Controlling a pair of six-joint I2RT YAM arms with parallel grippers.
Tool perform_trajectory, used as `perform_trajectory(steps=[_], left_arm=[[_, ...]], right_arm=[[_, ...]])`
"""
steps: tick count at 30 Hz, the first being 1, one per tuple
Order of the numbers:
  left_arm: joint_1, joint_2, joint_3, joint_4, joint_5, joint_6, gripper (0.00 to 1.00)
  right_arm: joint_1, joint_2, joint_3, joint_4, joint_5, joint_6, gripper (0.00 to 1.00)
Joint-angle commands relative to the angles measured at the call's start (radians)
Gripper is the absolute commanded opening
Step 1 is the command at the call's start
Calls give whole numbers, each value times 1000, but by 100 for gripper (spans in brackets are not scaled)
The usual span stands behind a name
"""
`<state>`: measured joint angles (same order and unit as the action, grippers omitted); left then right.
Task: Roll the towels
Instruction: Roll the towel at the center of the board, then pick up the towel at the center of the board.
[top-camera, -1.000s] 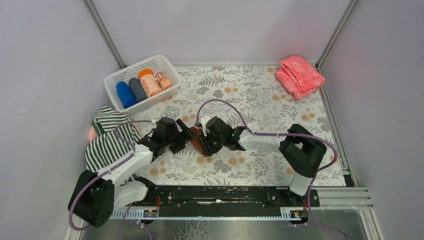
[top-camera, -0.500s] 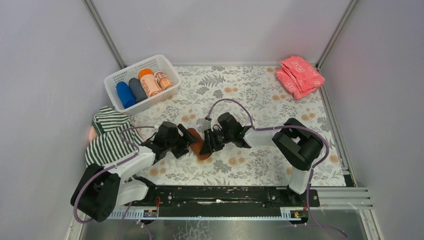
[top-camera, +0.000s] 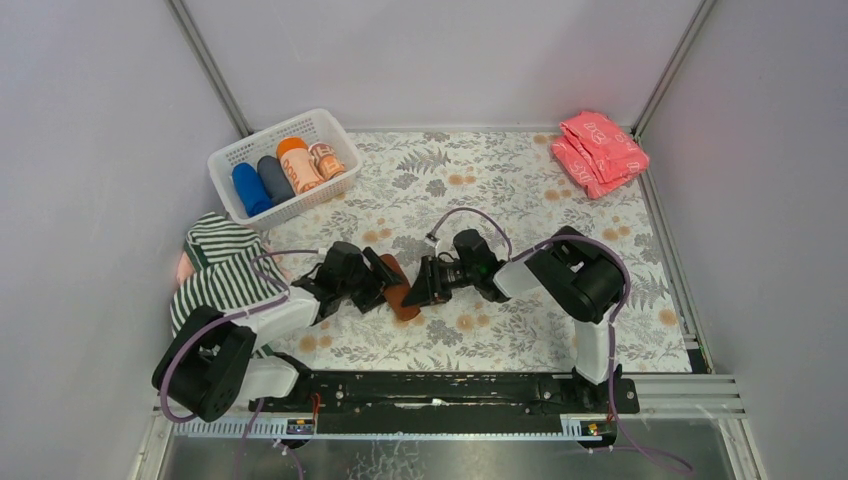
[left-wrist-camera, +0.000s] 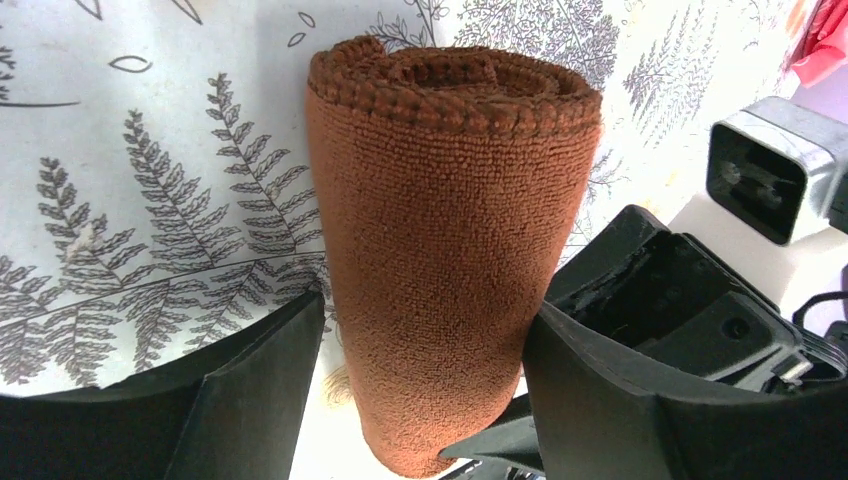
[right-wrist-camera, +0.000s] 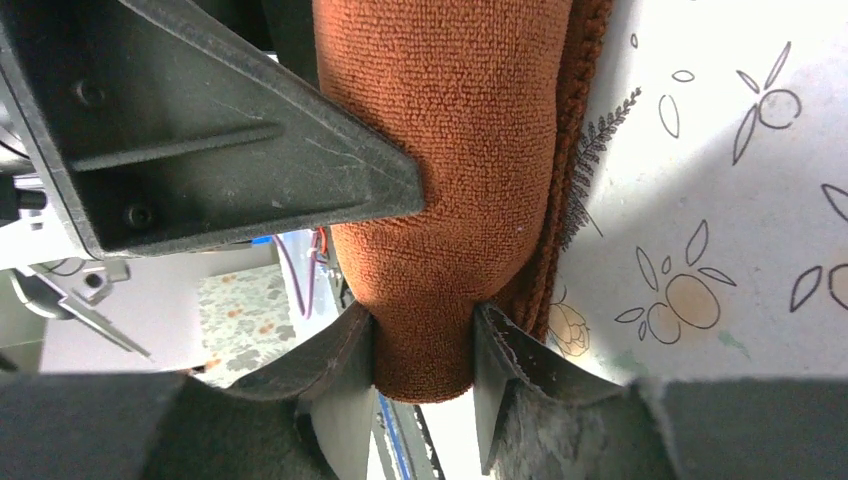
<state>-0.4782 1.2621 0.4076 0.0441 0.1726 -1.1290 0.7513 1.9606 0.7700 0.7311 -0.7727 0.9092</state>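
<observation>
From above you see only a sliver of the rust-brown towel (top-camera: 399, 297); the left arm (top-camera: 270, 318) covers part of the striped towel (top-camera: 218, 287).

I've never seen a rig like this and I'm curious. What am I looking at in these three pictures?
These are two robot arms, the left arm and the right arm, bolted at the near edge of a table with a leaf-patterned cover. One picture looks down from above; the other two come from a camera on each wrist. On it lie a white basket holding rolled cloths, a pink folded stack and, at the left edge, striped towels. The right gripper pinches one end of a rust-brown rolled towel; the left gripper has its fingers on either side of it.
</observation>
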Motion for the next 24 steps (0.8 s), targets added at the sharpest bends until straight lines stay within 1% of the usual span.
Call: perform_trajectory(steps=[1, 6, 10, 14, 16, 18, 21, 23, 24], left_arm=[[-9, 30, 5, 38, -12, 23, 69], [-12, 74, -1, 48, -27, 32, 68], [-21, 122, 3, 61, -30, 36, 64], [-26, 157, 6, 59, -25, 35, 54], [-26, 153, 11, 43, -29, 38, 45], [-27, 141, 33, -6, -48, 52, 38], [-24, 121, 92, -100, -98, 90, 31], [-10, 114, 141, -157, -116, 118, 29], [5, 112, 166, -179, -119, 133, 29]], right_arm=[[-12, 80, -42, 23, -26, 74, 28], [-22, 124, -35, 72, -58, 118, 28], [-34, 163, -44, 153, -76, 177, 28], [-42, 176, -51, 184, -75, 202, 29], [-44, 169, -53, 178, -68, 199, 30], [-46, 150, -54, 168, -62, 188, 34], [-46, 89, -54, 118, -54, 151, 44], [-46, 15, -46, 31, -42, 97, 50], [-47, -26, -39, -28, -29, 44, 52]])
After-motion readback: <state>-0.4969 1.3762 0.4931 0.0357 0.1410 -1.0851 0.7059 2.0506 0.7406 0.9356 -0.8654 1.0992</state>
